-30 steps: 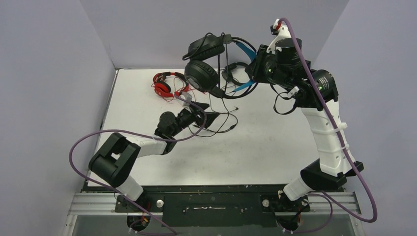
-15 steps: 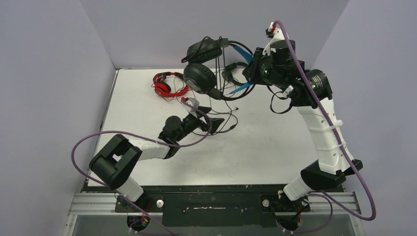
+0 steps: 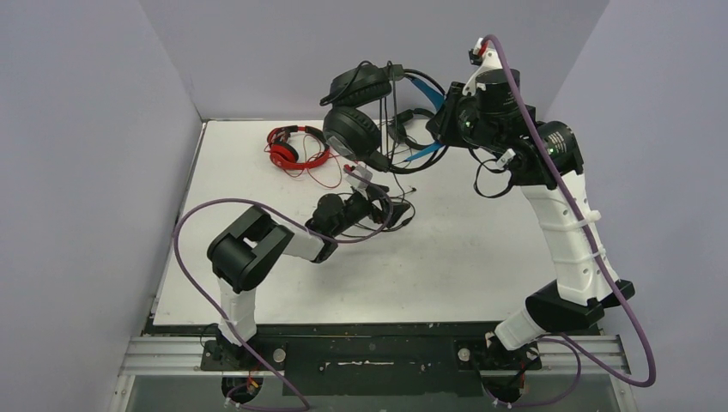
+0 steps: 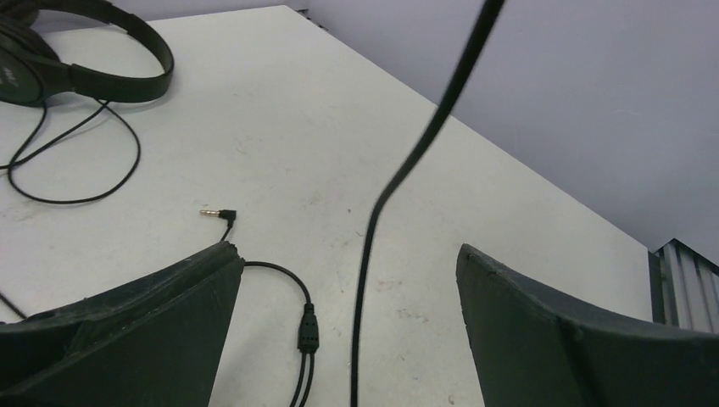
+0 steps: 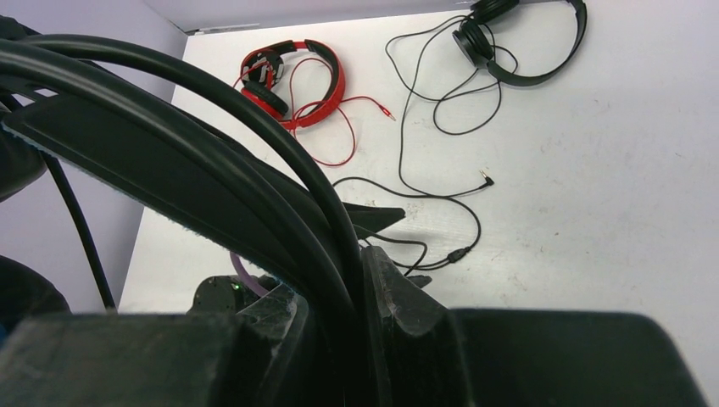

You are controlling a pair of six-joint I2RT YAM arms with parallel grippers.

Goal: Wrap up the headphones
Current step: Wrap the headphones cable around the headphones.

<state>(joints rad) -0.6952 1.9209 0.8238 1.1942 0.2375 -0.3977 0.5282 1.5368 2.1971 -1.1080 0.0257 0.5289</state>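
Two jaws | left apart, wrist view: cable [image 4: 366, 237] between | right clamped on blue-band headphones [image 3: 352, 130]

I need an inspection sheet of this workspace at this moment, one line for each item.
Surface: white table, bare, faint scuffs.
Job's things: red headphones and black headphones lie on table; blue-band headphones held in air.
Clutter: nothing seen.
Grippers: right gripper shut on blue-band headphones' headband; left gripper open, low over table.
Cables: hanging cable passes between left gripper's fingers, touching neither; loose plug on table.
Surroundings: plain walls; purple arm cables.
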